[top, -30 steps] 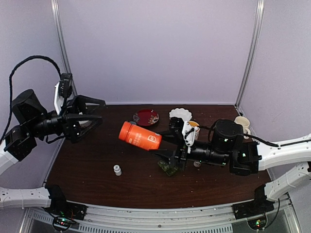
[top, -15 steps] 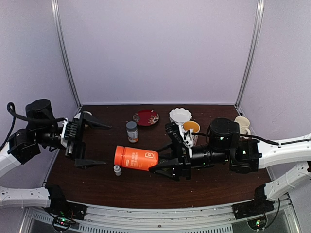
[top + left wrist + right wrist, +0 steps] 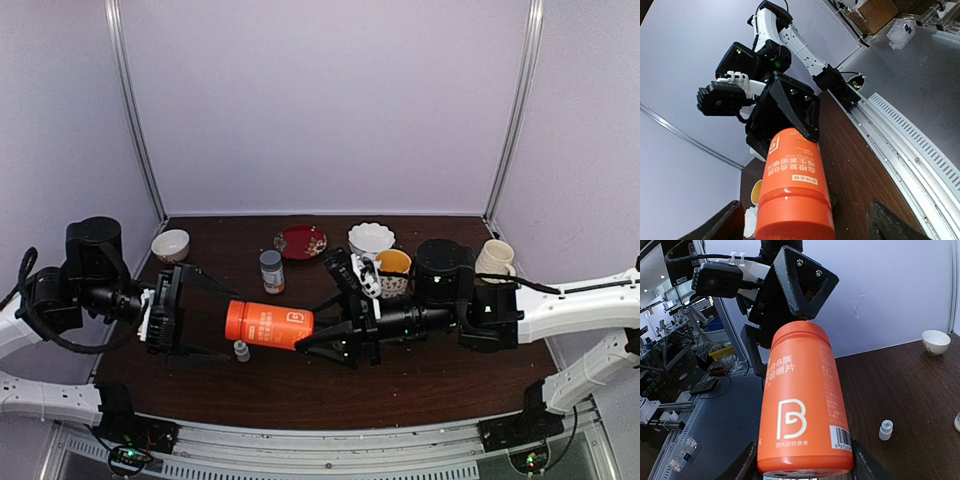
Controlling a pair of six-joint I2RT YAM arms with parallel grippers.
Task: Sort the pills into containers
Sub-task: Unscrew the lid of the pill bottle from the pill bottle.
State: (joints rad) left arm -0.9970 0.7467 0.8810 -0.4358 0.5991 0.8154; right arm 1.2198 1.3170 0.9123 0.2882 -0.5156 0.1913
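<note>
Bottle opening is the step judged to be in hand; no pills are yet out for sorting. The right gripper (image 3: 318,326) is clamped on the base end of an orange bottle (image 3: 268,325) and holds it roughly level above the table (image 3: 440,375), cap (image 3: 232,318) pointing toward the left arm. The left gripper (image 3: 214,320) faces that cap with its jaws wide apart, one finger on each side of the cap end. The left wrist view shows a clear gap between each finger and the cap, so nothing is gripped on that side. No loose pills are visible in any view; they are presumably inside the closed bottle. The dark-green pill box is mostly hidden; only a bit of it shows just right of the orange bottle in the left wrist view. Other items on the table: a small white bottle (image 3: 241,350) just below the orange one, a grey-capped bottle (image 3: 270,270) behind it, a red plate (image 3: 300,241), a fluted white bowl (image 3: 371,238), a patterned mug (image 3: 393,263), a small white bowl (image 3: 171,245) at the far left and a cream cup (image 3: 495,257) at the far right. The next move calls for the left jaws to centre on the cap and close squarely on it, then turn it while the right gripper keeps the body from rotating. Risk: an off-centre closure could slip on the smooth cap or lever the bottle out of the right grip.
</note>
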